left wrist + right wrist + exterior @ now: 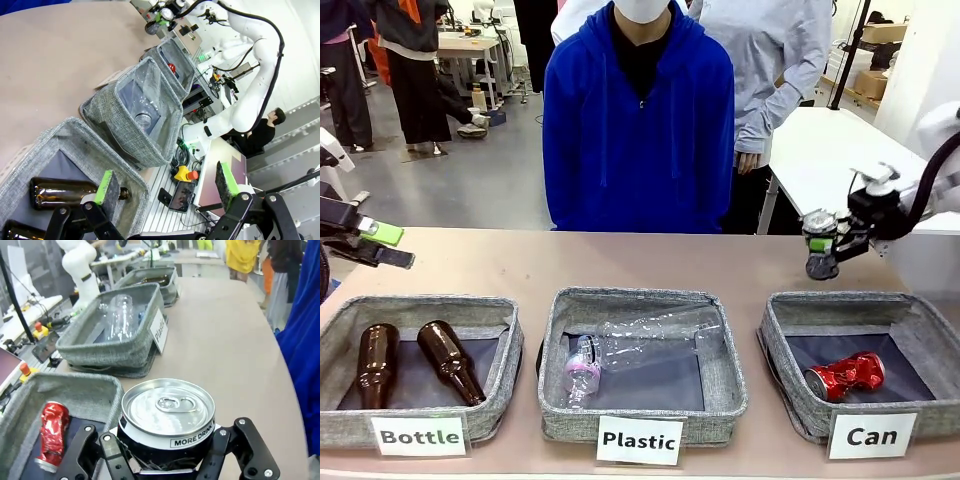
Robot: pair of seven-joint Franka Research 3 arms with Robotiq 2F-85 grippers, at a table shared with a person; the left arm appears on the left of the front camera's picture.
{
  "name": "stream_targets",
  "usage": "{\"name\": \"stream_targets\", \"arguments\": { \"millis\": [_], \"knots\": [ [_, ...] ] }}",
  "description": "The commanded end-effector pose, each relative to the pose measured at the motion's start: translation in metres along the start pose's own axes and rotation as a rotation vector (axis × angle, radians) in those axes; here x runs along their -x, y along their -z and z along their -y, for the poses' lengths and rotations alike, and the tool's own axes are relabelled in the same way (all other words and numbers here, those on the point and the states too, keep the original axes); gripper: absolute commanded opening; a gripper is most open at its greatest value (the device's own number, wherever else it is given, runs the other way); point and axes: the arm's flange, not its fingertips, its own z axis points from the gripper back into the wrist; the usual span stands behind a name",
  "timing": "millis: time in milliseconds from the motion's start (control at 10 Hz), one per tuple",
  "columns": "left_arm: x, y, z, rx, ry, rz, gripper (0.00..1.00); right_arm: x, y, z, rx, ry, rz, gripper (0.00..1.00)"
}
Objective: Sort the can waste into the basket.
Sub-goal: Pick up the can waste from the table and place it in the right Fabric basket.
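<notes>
Beige tabletop [650, 262] under three grey fabric baskets in a row along the near edge, workshop floor and other benches beyond, a person in a blue hooded top [638, 120] standing at the far side. All places below given relative to the basket labelled "Can" [920, 320], at the robot's right end of the row. Inside it, on the dark floor: one crushed red can [845, 376], lying on its side. Just beyond its far-left corner, above the bare tabletop: right pincer [822, 250], closed on a black can [168, 425] with a silver top and unopened pull tab, white band reading "MORE DRINK"; green-padded fingers pressed against the can's sides, can upright in the right wrist view, the crushed red can visible below and to its left there. Next to the "Can" basket, toward the robot's left: basket labelled "Plastic" [720, 400], holding a large clear plastic bottle [640, 350] on its side and a smaller one with a pink band toward the near-left corner. Farthest from the "Can" basket, at the other end of the row: basket labelled "Bottle" [505, 350], with two brown glass bottles [378, 362] lying side by side. Well apart from the "Can" basket, past the "Bottle" basket's far-left corner: left pincer [382, 245], jaws spread wide, nothing between the green pads [226, 181], hanging above that basket's outer edge in the left wrist view.
</notes>
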Motion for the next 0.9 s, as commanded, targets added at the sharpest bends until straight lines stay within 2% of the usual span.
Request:
{"name": "stream_targets", "arguments": {
  "millis": [0,100,200,300,400,500,600,800],
  "knots": [
    [0.0,0.001,0.003,-0.001,-0.005,0.011,1.0,-0.061,-0.005,-0.039,0.067,0.013,-0.087,0.0],
    [0.0,0.001,0.003,-0.001,-0.005,0.011,1.0,-0.094,-0.011,-0.061,0.128,0.015,-0.135,0.0],
    [0.0,0.001,0.003,-0.001,-0.005,0.011,1.0,-0.115,-0.01,-0.084,0.17,0.055,-0.225,0.0],
    [0.0,0.001,0.003,-0.001,-0.005,0.011,1.0,-0.129,0.0,-0.105,0.21,0.158,-0.321,0.0],
    [0.0,0.001,0.003,-0.001,-0.005,0.011,1.0,-0.136,0.008,-0.13,0.247,0.332,-0.428,0.0],
    [0.0,0.001,0.003,-0.001,-0.005,0.011,1.0,-0.141,0.02,-0.157,0.236,0.425,-0.55,0.0],
    [0.0,0.001,0.003,-0.001,-0.005,0.011,1.0,-0.14,0.034,-0.179,0.222,0.462,-0.65,0.0],
    [0.0,0.001,0.003,-0.001,-0.005,0.011,1.0,-0.128,0.072,-0.211,0.024,0.502,-0.878,0.0]
  ]
}}
